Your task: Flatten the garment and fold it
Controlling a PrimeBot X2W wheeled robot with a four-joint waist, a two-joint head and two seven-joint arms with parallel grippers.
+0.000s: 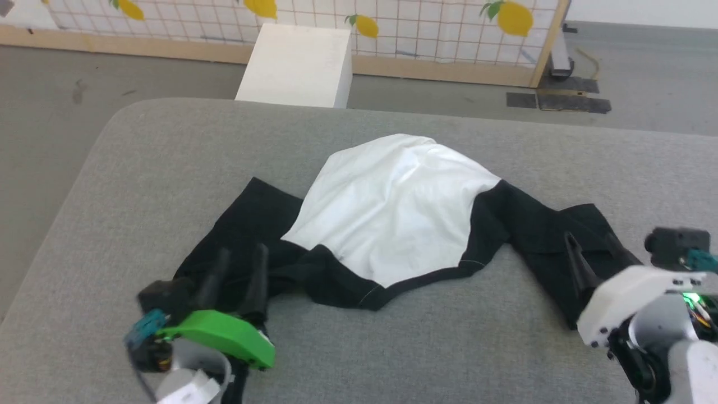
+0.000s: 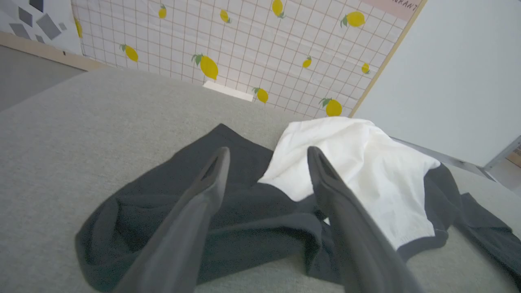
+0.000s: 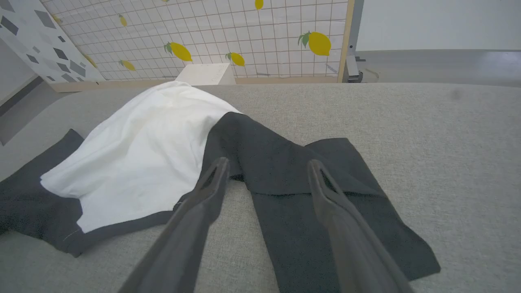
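Observation:
The garment (image 1: 392, 207) lies crumpled on the grey table (image 1: 140, 168), its white body panel bunched up in the middle and black sleeves spread to both sides. My left gripper (image 1: 243, 253) hovers open over the left black sleeve (image 2: 163, 191), nothing between its fingers (image 2: 211, 179). Over the right black sleeve (image 3: 293, 179) my right gripper (image 1: 590, 240) stands open and empty as well; its fingertips (image 3: 321, 179) straddle the sleeve's fold. The white panel (image 2: 366, 171) (image 3: 142, 142) rises in a hump past both grippers.
A white box (image 1: 297, 64) stands on the floor beyond the table's far edge. Behind it runs a lemon-patterned grid wall (image 1: 392, 22) with a wooden frame. Bare grey tabletop surrounds the shirt on all sides.

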